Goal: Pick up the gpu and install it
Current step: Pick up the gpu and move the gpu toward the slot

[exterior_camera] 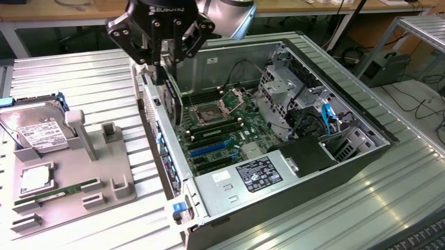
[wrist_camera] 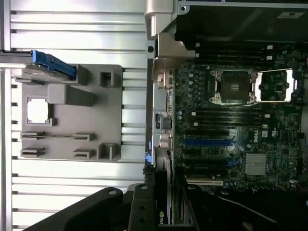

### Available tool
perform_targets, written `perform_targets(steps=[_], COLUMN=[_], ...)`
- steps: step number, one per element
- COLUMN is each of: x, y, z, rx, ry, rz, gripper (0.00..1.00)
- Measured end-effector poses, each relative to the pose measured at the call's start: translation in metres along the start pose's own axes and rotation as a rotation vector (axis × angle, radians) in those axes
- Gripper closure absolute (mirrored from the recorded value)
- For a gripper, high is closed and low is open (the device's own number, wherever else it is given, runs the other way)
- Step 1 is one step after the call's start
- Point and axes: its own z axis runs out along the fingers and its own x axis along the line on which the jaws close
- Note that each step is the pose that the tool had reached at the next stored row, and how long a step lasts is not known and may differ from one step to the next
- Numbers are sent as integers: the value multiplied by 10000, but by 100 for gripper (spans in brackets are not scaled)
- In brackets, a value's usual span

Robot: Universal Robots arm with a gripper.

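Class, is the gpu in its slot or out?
Out. The pincer holds the gpu on edge over the open case; the blue slot on the motherboard is bare.

A ribbed metal table (exterior_camera: pixel 83 78) stands before wooden benches (exterior_camera: pixel 41 9), with cables (exterior_camera: pixel 422 104) trailing over the floor.
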Motion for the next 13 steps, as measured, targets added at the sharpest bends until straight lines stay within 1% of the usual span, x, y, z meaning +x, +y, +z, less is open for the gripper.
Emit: perform_targets(steps=[3,5,11,12,13], x=[-139,-231,-510,-606,-663], y=[-3,-5,4,8,11], z=[6,28,101,128,143], rx=[-1,-2,-4,-5,-4], ry=[67,111,181,199,210], rz=[3,2,6,5,7], gripper=[74,74,74,74,74])
